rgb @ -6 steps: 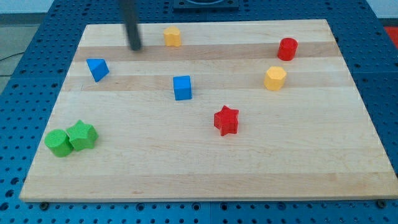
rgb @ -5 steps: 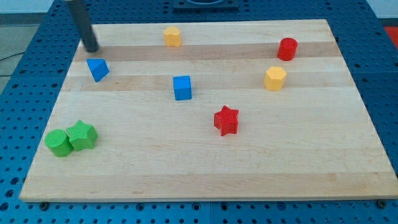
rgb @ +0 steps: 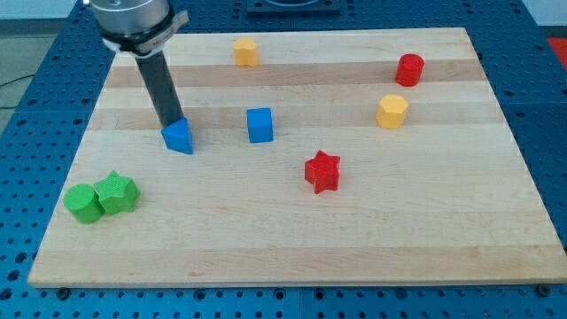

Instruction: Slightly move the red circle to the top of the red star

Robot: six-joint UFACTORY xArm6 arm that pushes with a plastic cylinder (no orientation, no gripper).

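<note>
The red circle [rgb: 409, 69] stands near the board's top right. The red star [rgb: 322, 171] lies right of the board's middle, well below and left of the circle. My tip [rgb: 169, 123] is at the left part of the board, touching the far side of the blue triangle [rgb: 178, 136]. The tip is far to the left of both red blocks.
A blue cube [rgb: 260, 125] lies right of the triangle. A yellow hexagon [rgb: 392, 112] sits below the red circle. A small yellow block [rgb: 246, 51] is at the top. A green circle [rgb: 83, 203] and green star [rgb: 117, 192] touch at lower left. The wooden board [rgb: 425, 230] rests on a blue perforated table.
My tip moved left along the top edge, then came down and right against the blue triangle. The triangle slid down and right, toward the blue cube. The red blocks stayed put.
</note>
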